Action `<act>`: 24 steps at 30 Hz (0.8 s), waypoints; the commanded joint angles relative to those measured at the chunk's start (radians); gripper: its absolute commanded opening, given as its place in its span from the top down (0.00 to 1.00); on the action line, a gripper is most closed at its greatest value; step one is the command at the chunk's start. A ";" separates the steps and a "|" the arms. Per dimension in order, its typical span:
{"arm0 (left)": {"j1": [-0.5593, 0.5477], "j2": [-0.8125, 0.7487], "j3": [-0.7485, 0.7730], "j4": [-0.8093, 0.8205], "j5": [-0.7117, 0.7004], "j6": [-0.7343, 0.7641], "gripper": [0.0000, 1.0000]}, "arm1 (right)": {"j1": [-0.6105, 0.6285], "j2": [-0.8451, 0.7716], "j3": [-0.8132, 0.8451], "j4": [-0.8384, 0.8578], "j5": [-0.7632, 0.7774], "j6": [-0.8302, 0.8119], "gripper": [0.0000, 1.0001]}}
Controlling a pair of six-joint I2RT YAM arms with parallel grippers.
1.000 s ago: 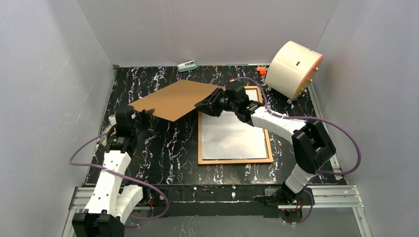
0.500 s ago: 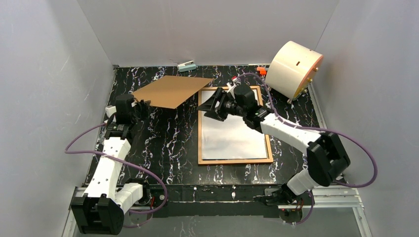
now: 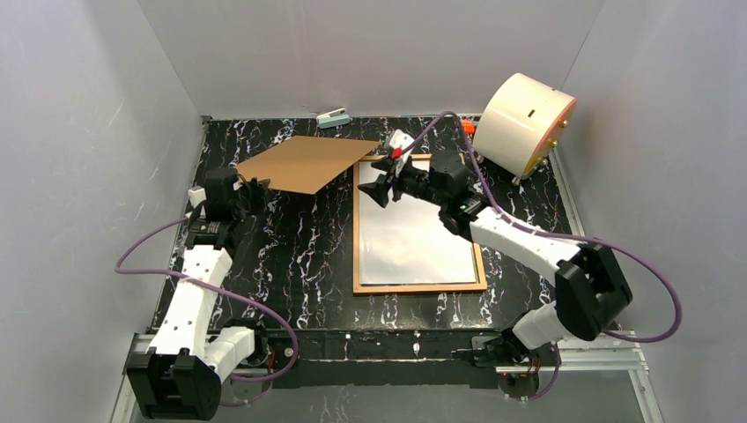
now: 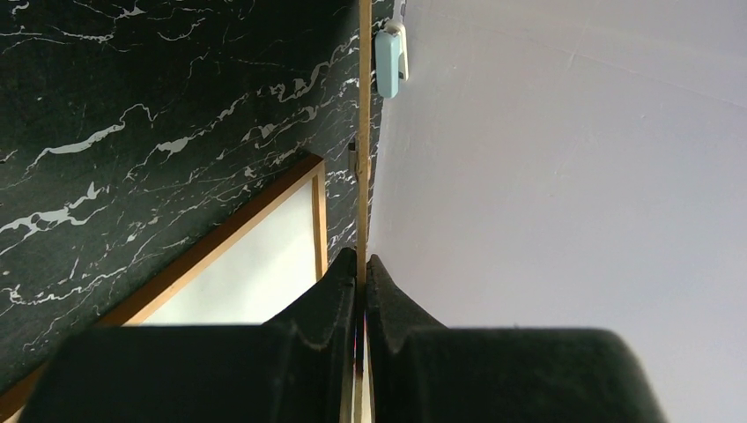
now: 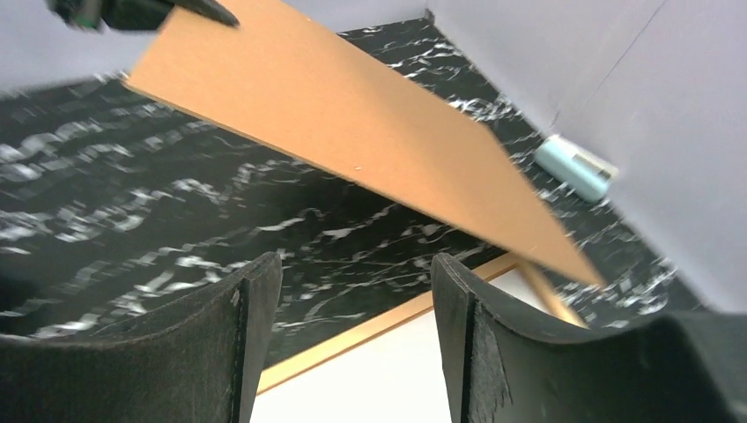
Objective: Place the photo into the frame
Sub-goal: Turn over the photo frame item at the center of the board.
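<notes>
While the photo [image 3: 414,242], white side up as far as I can judge, is lying flat inside the frame [image 3: 418,287] mid-table, I'm holding the brown backing board [image 3: 304,163] raised and tilted just left of it. My left gripper [image 4: 362,264] is pinching the board's edge tight. My right gripper [image 5: 352,282] is hanging over the frame's far-left corner, jaws apart, gripping nothing. For a clean fit I'm aiming to square the board over the opening and lower one edge first, without dragging the sheet. I'm not seeing any readable writing.

My right claw [image 3: 381,181] is matte black, fingers [image 5: 255,352] curved and thick; behind it, white links [image 3: 515,242], black joints [image 3: 588,295], a purple cable [image 3: 676,304] looping.
</notes>
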 commanded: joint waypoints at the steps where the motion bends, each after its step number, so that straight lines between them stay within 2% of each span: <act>1: 0.004 -0.046 0.053 -0.005 0.021 0.002 1.00 | 0.004 0.095 0.016 0.160 -0.049 -0.398 0.29; 8: 0.003 -0.071 0.053 -0.035 0.044 0.006 1.00 | 0.004 0.247 0.110 0.172 -0.097 -0.594 0.31; 12: 0.004 -0.079 0.056 -0.052 0.051 0.014 1.00 | 0.004 0.309 0.131 0.268 -0.075 -0.646 0.31; 18: 0.004 -0.089 0.051 -0.061 0.069 0.013 1.00 | 0.004 0.383 0.204 0.227 -0.120 -0.724 0.34; 21: 0.003 -0.098 0.052 -0.065 0.068 0.011 1.00 | 0.007 0.399 0.239 0.140 -0.160 -0.768 0.40; 24: 0.004 -0.102 0.053 -0.070 0.070 0.011 1.00 | 0.011 0.405 0.241 0.131 -0.171 -0.791 0.49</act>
